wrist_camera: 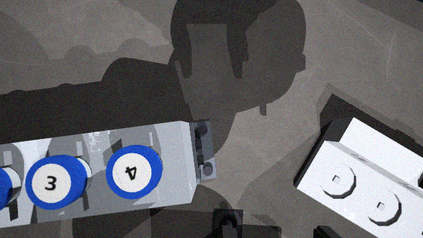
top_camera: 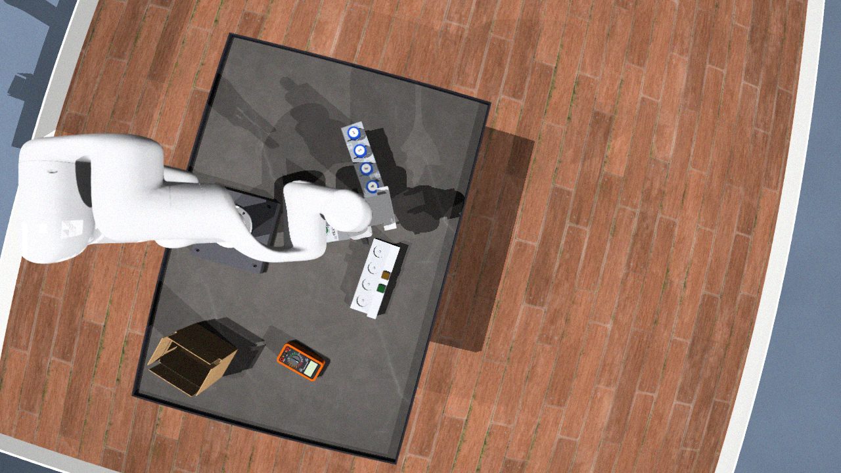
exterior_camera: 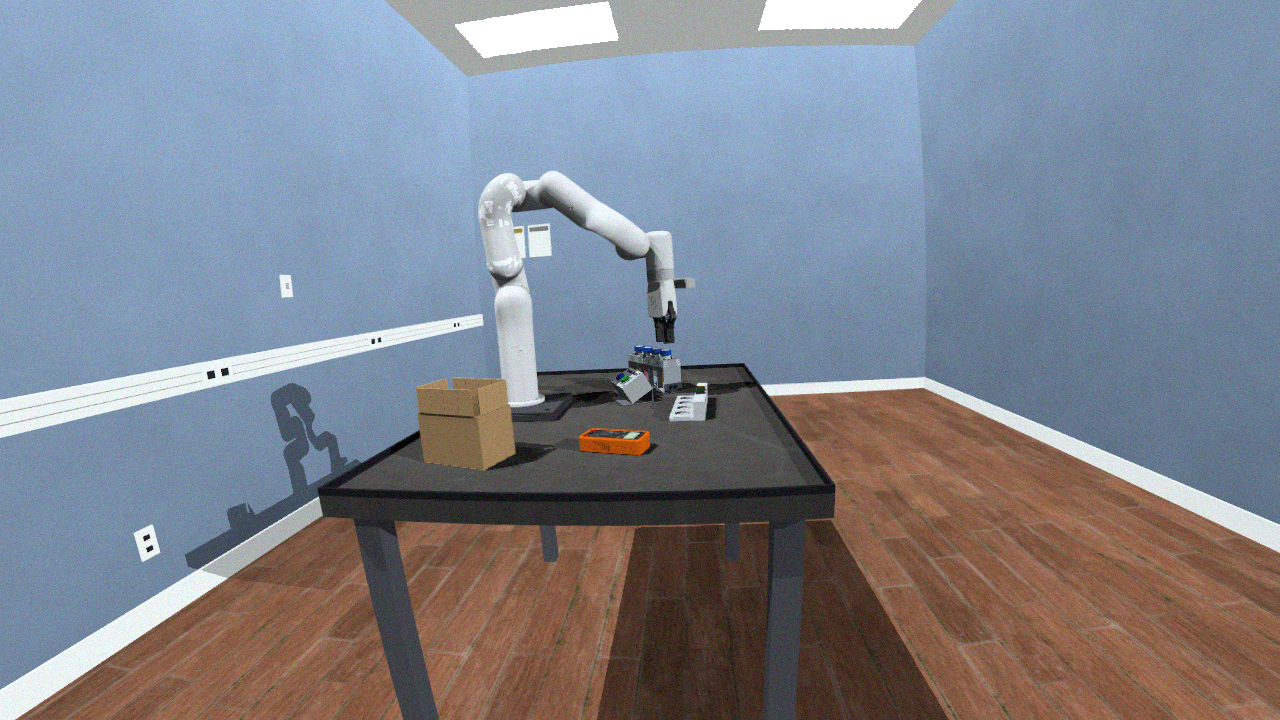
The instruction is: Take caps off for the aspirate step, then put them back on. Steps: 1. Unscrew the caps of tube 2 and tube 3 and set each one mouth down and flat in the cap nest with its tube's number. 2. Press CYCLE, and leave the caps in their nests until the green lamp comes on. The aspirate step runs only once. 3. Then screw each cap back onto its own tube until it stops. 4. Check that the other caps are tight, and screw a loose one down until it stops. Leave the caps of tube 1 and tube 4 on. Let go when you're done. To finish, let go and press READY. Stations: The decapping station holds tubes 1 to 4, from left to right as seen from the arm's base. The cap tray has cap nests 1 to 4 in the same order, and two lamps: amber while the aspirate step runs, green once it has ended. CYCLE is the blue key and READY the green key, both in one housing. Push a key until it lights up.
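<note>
Dark grey surface (top_camera: 246, 106), white arm (top_camera: 176, 205) over it. Grey decapping station (wrist_camera: 175, 155) holds four blue-rimmed caps, all on; white cap tray (top_camera: 367, 276) at 5 o'clock from it, nests bare. Step 1 barely begun, I'd say. Gripper (exterior_camera: 665, 337) half open, holding nothing, above the station's tube-4 end. Next: shift to cap 3 (wrist_camera: 50, 182), descend, close. Key housing partly hidden under arm; fingertips just in wrist view.
</note>
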